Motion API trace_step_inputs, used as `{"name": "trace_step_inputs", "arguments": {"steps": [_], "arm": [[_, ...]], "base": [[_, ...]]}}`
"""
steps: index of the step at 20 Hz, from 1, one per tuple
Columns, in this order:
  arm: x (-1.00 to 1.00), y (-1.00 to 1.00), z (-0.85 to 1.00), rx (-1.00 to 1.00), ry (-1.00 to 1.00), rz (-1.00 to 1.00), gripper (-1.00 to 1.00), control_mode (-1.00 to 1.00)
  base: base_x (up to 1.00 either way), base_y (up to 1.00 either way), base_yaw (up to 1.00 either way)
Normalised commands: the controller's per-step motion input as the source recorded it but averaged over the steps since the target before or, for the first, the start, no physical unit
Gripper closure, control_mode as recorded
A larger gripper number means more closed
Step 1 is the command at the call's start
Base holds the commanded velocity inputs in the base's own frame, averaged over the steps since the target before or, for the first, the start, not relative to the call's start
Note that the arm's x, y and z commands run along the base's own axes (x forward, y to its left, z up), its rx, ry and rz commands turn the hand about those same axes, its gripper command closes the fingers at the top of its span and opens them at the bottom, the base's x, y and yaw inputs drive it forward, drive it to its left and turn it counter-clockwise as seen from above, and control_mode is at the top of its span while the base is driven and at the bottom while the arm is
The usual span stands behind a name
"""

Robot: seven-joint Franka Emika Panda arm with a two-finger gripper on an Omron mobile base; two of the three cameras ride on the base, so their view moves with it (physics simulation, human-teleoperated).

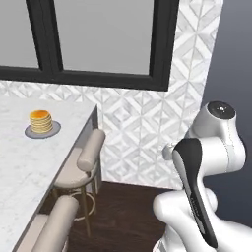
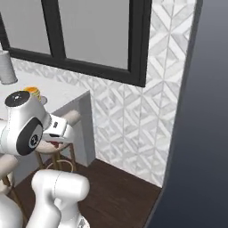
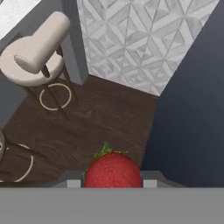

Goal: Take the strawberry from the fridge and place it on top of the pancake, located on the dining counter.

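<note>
The strawberry [image 3: 113, 169], bright red with a green cap, sits between my fingertips at the bottom of the hand view. My gripper [image 3: 113, 182] is shut on it and hangs above the dark wood floor, off the end of the dining counter [image 1: 29, 162]. In the right base view the gripper [image 2: 54, 142] points down beside the counter's corner. The pancake [image 1: 41, 120] is a golden stack on a light grey plate [image 1: 55, 130] near the counter's far end, well to the left of the arm. The fridge [image 2: 202, 133] shows as a dark grey wall on the right.
Two beige stools [image 1: 87, 156] [image 1: 55, 224] stand under the counter's edge, one of them below the hand [image 3: 35, 52]. A patterned tile wall and a black-framed window [image 1: 106, 39] lie ahead. A grey cylinder [image 2: 6, 67] stands on the counter at the left.
</note>
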Motion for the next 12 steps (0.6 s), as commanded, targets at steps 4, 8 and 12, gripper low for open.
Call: {"name": "trace_step_inputs", "arguments": {"steps": [4,8,12], "arm": [[0.00,0.00,0.00,0.00,0.00,0.00,1.00,1.00],[0.00,0.00,0.00,0.00,0.00,0.00,1.00,1.00],[0.00,0.00,0.00,0.00,0.00,0.00,1.00,1.00]], "base": [[0.95,-0.49,0.77],[0.58,-0.59,0.80],[0.15,-0.73,0.80]]}}
